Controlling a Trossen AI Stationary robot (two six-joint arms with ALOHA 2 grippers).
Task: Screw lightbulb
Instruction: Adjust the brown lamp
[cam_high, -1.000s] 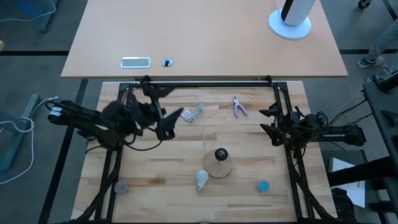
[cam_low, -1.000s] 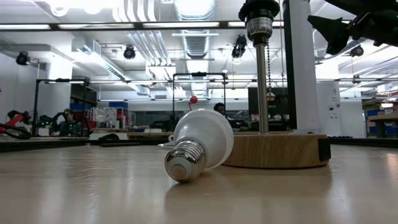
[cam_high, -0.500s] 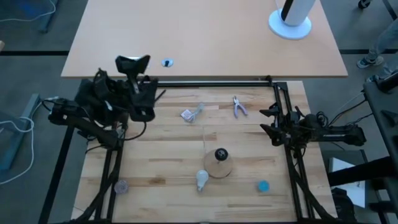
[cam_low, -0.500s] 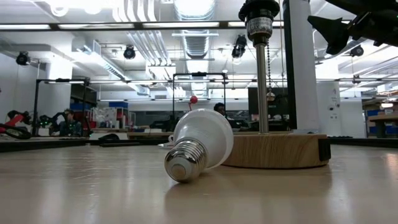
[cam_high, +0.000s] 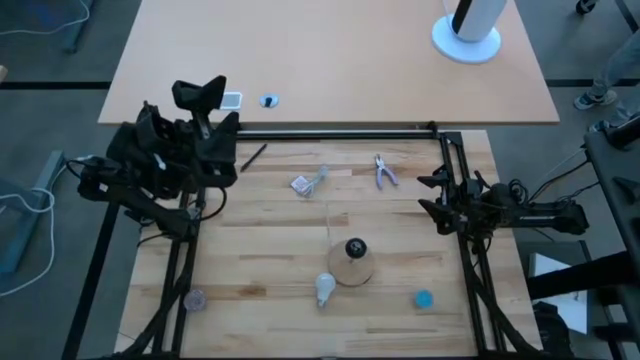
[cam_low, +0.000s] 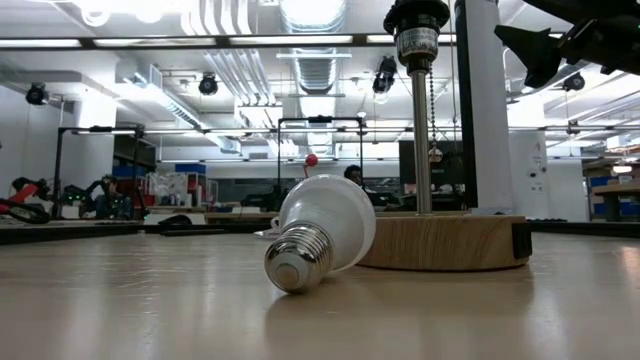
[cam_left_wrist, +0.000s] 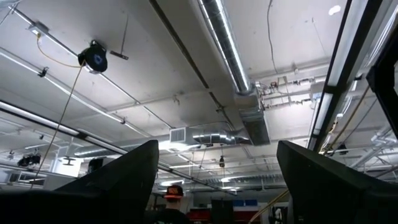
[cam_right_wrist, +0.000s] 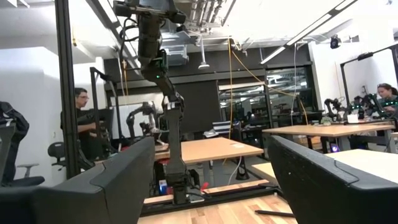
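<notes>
The white lightbulb (cam_high: 324, 288) lies on its side on the wooden table, close to the near left rim of the round wooden disc (cam_high: 354, 262). In the low view the lightbulb (cam_low: 320, 235) points its screw base at the camera. The disc (cam_low: 445, 241) carries a metal stem with a black socket (cam_low: 418, 28) on top. My left gripper (cam_high: 200, 92) is open, raised over the table's far left corner and pointing up at the ceiling (cam_left_wrist: 214, 180). My right gripper (cam_high: 428, 195) stands open at the table's right edge, empty (cam_right_wrist: 211, 180).
A crumpled clear wrapper (cam_high: 306, 182) and a small blue-handled tool (cam_high: 384, 172) lie toward the far side. A thin black stick (cam_high: 252, 155) lies far left. A blue cap (cam_high: 423, 298) and a grey disc (cam_high: 194, 298) sit near the front. A black frame (cam_high: 330, 131) borders the table.
My left gripper has risen from above the table beside the wrapper and drawn back toward the far left corner, tipping a little further up. It has stayed open. The lightbulb and the disc have not moved.
</notes>
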